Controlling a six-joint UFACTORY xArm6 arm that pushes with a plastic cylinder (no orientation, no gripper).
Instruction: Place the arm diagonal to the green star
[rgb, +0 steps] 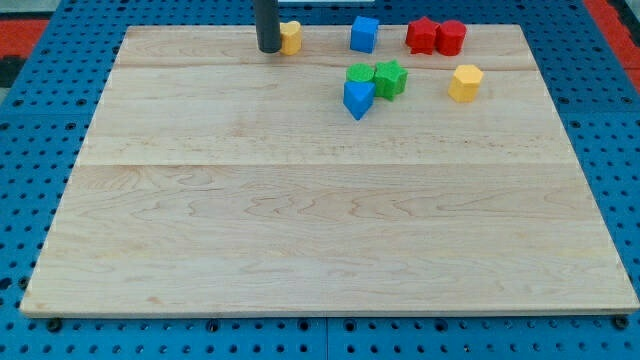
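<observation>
The green star (391, 78) lies on the wooden board (320, 230) near the view's top, right of centre. A green block (359, 74) touches its left side, and a blue block (358, 98) sits just below that. My tip (269, 48) is at the view's top, well to the left of the green star and slightly above it. It touches the left side of a yellow block (291, 37).
A blue cube (364, 33) stands at the top edge. A red star (421, 35) and a red block (451, 37) sit together at the top right. A yellow block (465, 82) lies right of the green star. Blue pegboard surrounds the board.
</observation>
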